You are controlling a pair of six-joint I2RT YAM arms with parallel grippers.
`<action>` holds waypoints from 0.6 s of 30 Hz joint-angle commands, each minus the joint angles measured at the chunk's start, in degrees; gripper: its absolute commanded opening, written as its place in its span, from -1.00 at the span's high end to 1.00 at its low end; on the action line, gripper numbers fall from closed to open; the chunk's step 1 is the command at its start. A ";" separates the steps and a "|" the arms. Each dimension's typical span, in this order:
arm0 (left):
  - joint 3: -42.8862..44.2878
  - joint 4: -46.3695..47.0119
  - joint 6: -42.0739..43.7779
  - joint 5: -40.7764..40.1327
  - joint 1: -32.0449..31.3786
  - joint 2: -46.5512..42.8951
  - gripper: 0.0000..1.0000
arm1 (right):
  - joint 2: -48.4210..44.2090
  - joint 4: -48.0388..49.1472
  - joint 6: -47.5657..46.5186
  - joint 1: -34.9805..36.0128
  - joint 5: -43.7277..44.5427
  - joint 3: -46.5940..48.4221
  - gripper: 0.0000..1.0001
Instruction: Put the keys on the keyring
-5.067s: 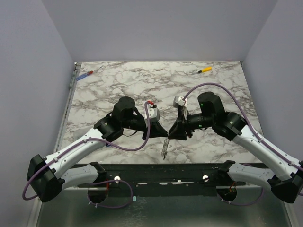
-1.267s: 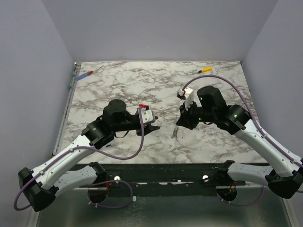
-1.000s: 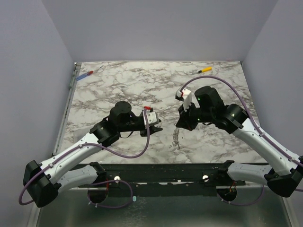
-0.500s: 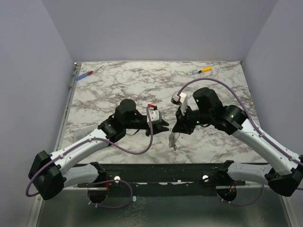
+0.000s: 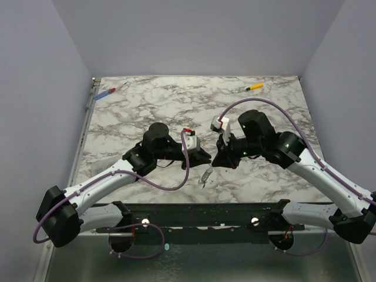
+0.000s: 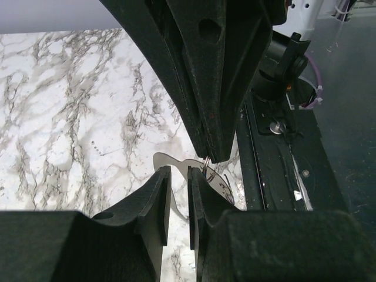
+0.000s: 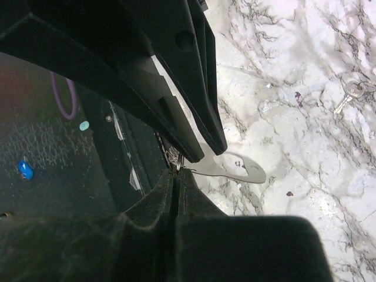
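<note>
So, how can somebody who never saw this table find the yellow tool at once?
Look at the marble table and follow its far edge toward the right corner. The yellow-handled tool lies there alone, small and thin. Its yellow colour sets it apart from the blue-and-red tool at the far left corner.

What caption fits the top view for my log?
The keyring hangs from the shut right gripper over the marble table, with the left gripper just beside them.
</note>
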 commanded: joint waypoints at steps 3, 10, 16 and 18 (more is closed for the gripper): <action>-1.26 1.56 -0.87 1.54 0.06 -0.88 0.36 | -0.02 1.03 -0.99 0.55 -0.23 0.07 0.99; -2.32 -0.12 1.55 -5.56 2.28 -4.39 0.20 | -0.86 0.71 -0.75 0.71 1.67 -0.63 0.99; -1.62 -0.16 0.65 2.97 3.40 -4.24 0.22 | -0.33 0.34 -0.73 0.83 2.44 0.02 0.99; -1.53 -0.09 0.16 4.41 3.42 -4.00 0.23 | -0.18 0.39 -0.78 0.89 2.61 0.31 0.99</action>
